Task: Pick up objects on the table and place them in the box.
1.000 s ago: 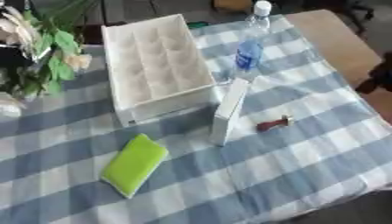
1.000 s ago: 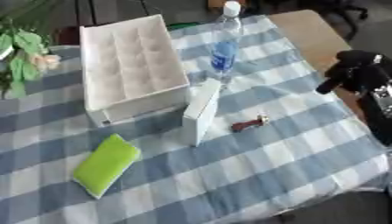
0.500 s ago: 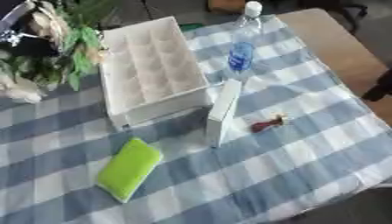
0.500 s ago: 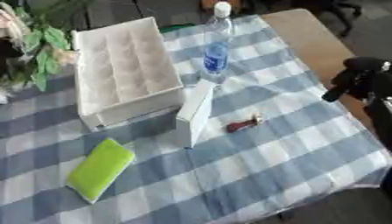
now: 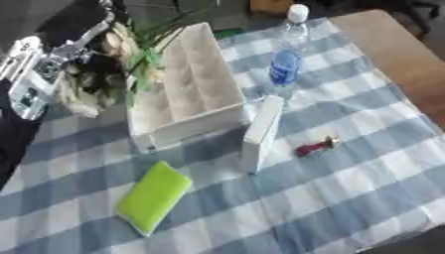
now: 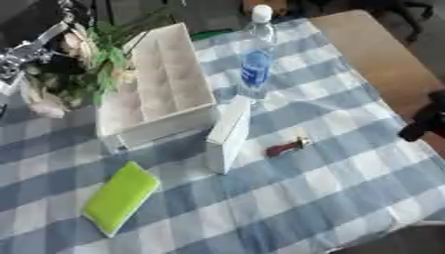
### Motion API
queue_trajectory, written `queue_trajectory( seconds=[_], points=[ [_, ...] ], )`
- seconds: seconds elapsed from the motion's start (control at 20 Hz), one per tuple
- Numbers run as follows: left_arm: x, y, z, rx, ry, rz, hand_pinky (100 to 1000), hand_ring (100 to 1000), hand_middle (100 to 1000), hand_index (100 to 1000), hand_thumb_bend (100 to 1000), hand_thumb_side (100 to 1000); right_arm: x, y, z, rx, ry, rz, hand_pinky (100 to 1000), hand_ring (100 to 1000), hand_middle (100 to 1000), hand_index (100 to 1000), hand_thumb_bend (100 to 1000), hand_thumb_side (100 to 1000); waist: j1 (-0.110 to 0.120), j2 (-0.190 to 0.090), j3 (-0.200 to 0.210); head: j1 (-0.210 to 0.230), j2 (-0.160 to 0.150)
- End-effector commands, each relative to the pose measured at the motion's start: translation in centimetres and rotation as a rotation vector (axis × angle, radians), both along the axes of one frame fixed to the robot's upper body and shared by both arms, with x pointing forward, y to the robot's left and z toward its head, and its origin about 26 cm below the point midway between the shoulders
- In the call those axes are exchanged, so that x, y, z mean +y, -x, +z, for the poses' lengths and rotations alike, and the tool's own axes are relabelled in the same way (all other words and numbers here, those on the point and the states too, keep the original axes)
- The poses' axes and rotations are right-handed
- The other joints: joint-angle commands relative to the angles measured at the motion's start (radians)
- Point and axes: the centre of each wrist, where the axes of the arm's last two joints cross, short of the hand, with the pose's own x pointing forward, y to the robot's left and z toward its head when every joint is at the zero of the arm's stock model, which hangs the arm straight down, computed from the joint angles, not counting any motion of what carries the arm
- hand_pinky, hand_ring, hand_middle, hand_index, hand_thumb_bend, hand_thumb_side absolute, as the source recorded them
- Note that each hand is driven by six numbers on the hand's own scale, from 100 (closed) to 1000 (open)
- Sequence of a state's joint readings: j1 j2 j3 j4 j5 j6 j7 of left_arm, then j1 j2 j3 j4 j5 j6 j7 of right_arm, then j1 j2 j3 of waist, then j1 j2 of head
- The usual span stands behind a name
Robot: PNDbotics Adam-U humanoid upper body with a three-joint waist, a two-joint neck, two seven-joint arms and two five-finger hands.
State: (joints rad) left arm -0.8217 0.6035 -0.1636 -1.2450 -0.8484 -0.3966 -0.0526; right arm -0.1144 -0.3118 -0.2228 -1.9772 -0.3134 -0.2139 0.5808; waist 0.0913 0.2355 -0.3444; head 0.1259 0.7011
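A white box (image 5: 187, 94) with an open top stands at the back left of the checked table. In front of it a white carton (image 5: 260, 133) stands upright. To the carton's right lies a small red object (image 5: 313, 147). A green sponge-like pad (image 5: 155, 196) lies at the front left. Behind the carton stands a clear water bottle (image 5: 285, 59) with a blue label. My left arm (image 5: 35, 74), silver and black, shows at the upper left by the flowers. My right hand (image 6: 426, 121) is a dark shape at the right edge, away from all objects.
A bunch of flowers (image 5: 104, 64) with green leaves sits left of the box, partly over its rim. A bare wooden tabletop (image 6: 374, 54) lies at the back right beyond the blue-and-white checked cloth (image 5: 347, 198).
The whole picture has shifted only slightly, so the camera barely moved. My left arm has come into view at the upper left. The table's objects keep their places.
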Motion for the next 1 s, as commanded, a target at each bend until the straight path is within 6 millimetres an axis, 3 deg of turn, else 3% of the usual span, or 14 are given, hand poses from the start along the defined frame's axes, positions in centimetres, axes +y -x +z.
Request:
queue_trajectory(
  seconds=[0.05,0.15,0.2,0.3,0.35,0.4,0.9,0.95,1.0],
  points=[
    [-0.3,0.1,1.6,-0.061,-0.069,-0.007,665,498,408,489,329,159,0.1,0.1,1.0,-0.032,0.018,0.017,579,524,596,806,100,722,-0.001,-0.011,-0.007,0.017,-0.013],
    [-0.6,0.1,1.5,-0.073,-0.104,-0.013,668,514,445,526,343,168,0.2,0.0,1.1,-0.034,0.020,0.023,579,525,596,806,100,723,0.003,-0.008,-0.012,0.020,-0.016],
    [-0.7,0.1,1.3,-0.080,-0.115,-0.017,688,552,495,600,393,197,0.3,0.0,1.2,-0.035,0.021,0.028,579,525,596,807,100,723,0.005,-0.006,-0.015,0.021,-0.018],
    [-0.9,0.0,1.0,-0.089,-0.161,-0.027,725,609,571,666,412,231,0.4,-0.1,1.3,-0.038,0.022,0.035,579,525,596,807,100,722,0.006,-0.004,-0.020,0.022,-0.022],
    [-1.0,0.0,0.8,-0.092,-0.182,-0.031,725,609,571,666,412,231,0.4,-0.1,1.3,-0.039,0.022,0.036,579,525,596,807,100,722,0.007,-0.004,-0.022,0.023,-0.024],
    [-1.1,0.0,0.7,-0.093,-0.199,-0.033,772,675,644,726,428,265,0.4,-0.1,1.3,-0.040,0.022,0.037,580,525,596,806,100,720,0.007,-0.003,-0.024,0.023,-0.025],
    [0.1,-0.2,-1.2,0.002,-0.416,0.049,860,795,735,833,381,333,0.3,-0.1,1.4,-0.041,0.021,0.029,581,525,597,805,100,721,0.009,-0.004,-0.024,0.016,-0.030],
    [0.5,-0.1,-1.4,0.027,-0.443,0.060,900,841,784,874,454,377,0.2,-0.1,1.4,-0.041,0.021,0.027,581,525,597,805,100,720,0.008,-0.004,-0.022,0.014,-0.031],
    [0.8,0.0,-1.5,0.044,-0.461,0.068,905,847,794,882,468,479,0.2,0.0,1.3,-0.040,0.021,0.025,581,525,597,805,100,720,0.008,-0.005,-0.020,0.012,-0.031]
  ],
)
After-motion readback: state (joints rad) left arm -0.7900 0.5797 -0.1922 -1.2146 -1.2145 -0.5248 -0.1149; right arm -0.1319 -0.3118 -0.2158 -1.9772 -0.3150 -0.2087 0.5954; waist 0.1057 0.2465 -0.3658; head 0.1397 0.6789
